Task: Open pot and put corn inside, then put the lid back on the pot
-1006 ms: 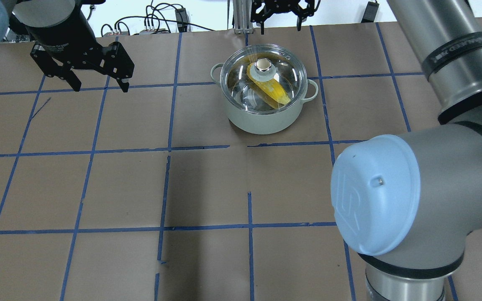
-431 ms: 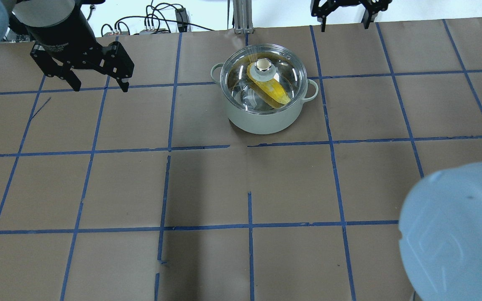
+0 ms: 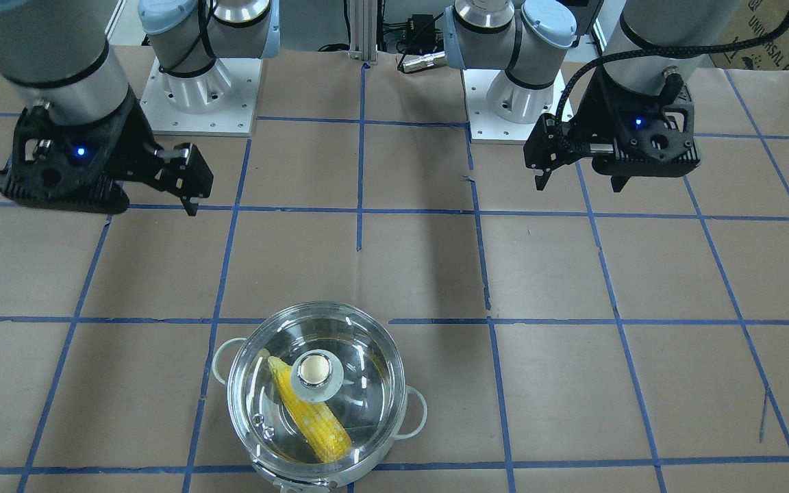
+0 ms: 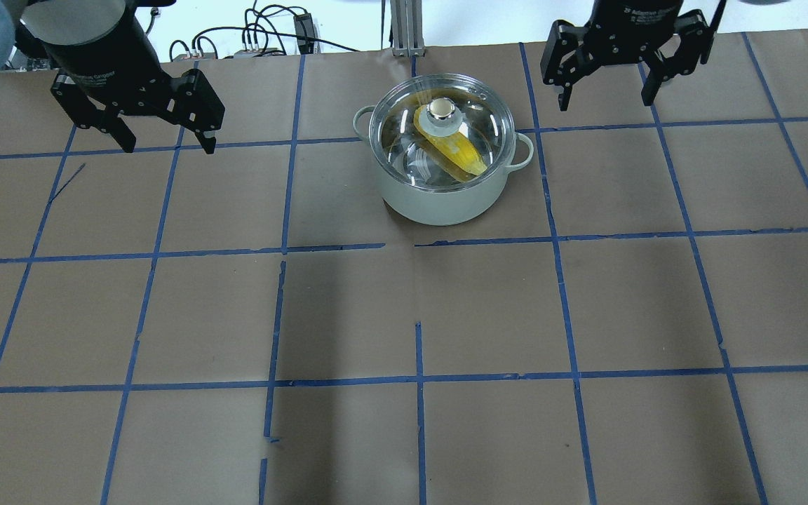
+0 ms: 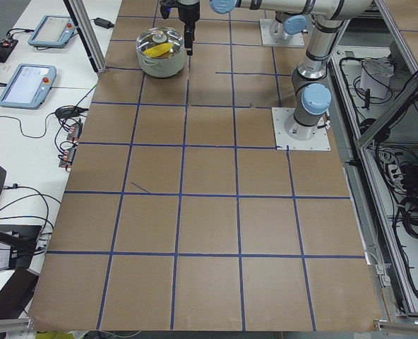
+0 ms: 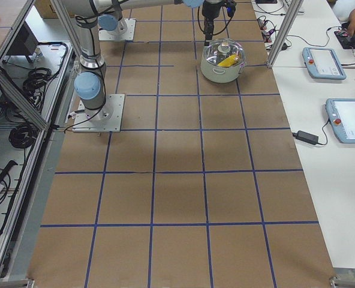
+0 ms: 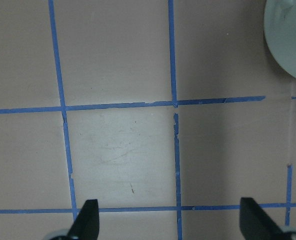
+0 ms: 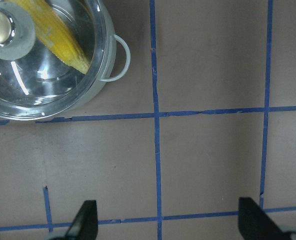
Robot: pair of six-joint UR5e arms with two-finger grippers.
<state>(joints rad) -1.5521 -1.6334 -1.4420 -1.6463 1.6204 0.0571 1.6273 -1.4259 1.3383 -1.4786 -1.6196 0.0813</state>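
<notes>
The mint-white pot (image 4: 442,196) stands at the table's far centre. The clear glass lid (image 4: 404,144) sits on it, its knob (image 4: 441,111) in the middle. The yellow corn (image 4: 459,153) lies inside the pot, seen through the glass. My left gripper (image 4: 169,146) is open and empty, well to the pot's left. My right gripper (image 4: 604,102) is open and empty, to the pot's right and a little behind it. The right wrist view shows the pot (image 8: 100,70), lid (image 8: 38,75) and corn (image 8: 65,42) at top left. The left wrist view shows only the pot's edge (image 7: 290,45).
Brown paper with a blue tape grid (image 4: 418,382) covers the table. Cables (image 4: 271,35) and an aluminium post (image 4: 404,28) stand at the far edge. Both arm bases (image 3: 196,89) are bolted to the robot's side. Control tablets (image 6: 324,60) lie on a side table.
The right arm has swung to the right, away from above the pot. Its big elbow has left the overhead view and its open gripper now hangs right of the pot. The left arm has not moved.
</notes>
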